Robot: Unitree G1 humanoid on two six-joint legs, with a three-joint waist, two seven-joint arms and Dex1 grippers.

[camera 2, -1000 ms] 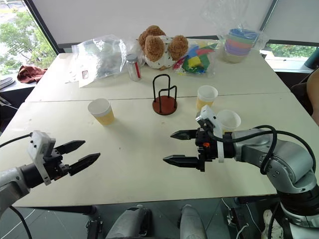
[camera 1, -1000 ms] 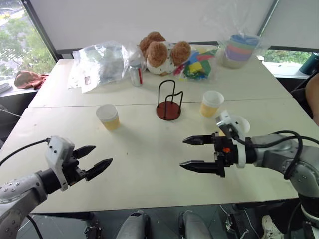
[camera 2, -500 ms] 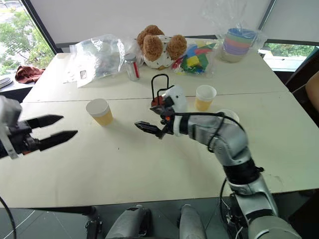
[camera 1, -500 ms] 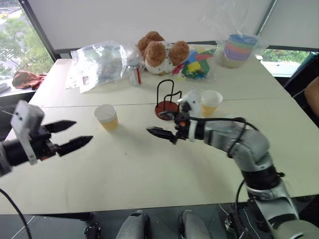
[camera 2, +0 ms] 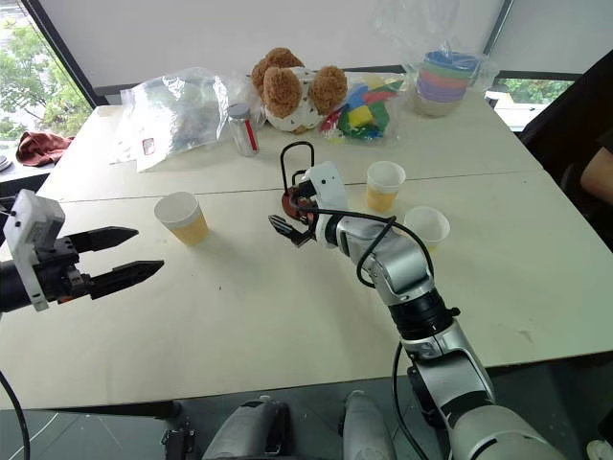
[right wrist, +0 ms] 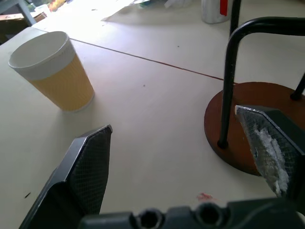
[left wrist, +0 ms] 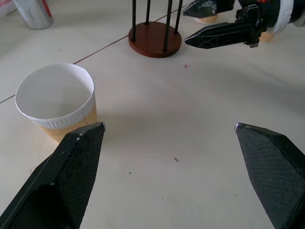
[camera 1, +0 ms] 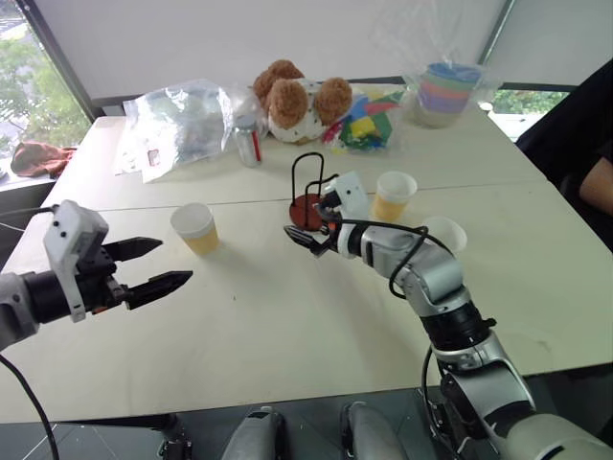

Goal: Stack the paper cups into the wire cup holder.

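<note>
Three paper cups stand upright on the white table: one at the left (camera 1: 194,228), one right of the holder (camera 1: 394,195), one nearer the front right (camera 1: 443,235). The wire cup holder (camera 1: 308,192), black loops on a reddish-brown disc, stands mid-table with nothing in it. My right gripper (camera 1: 306,226) is open and holds nothing, its fingertips just in front of the holder's base (right wrist: 267,95); the left cup (right wrist: 55,69) lies beyond it. My left gripper (camera 1: 148,264) hovers open and holds nothing at the front left, short of the left cup (left wrist: 56,102).
At the back are a clear plastic bag (camera 1: 187,120), a small can (camera 1: 247,144), a plush bear (camera 1: 292,96), colourful toys (camera 1: 362,125) and a wrapped pastel cup stack (camera 1: 443,91). A person's dark sleeve (camera 1: 575,134) is at the right edge.
My right gripper swung forward and left across the table, from the front right up to the holder's base. My left gripper rose a little. Both stayed open.
</note>
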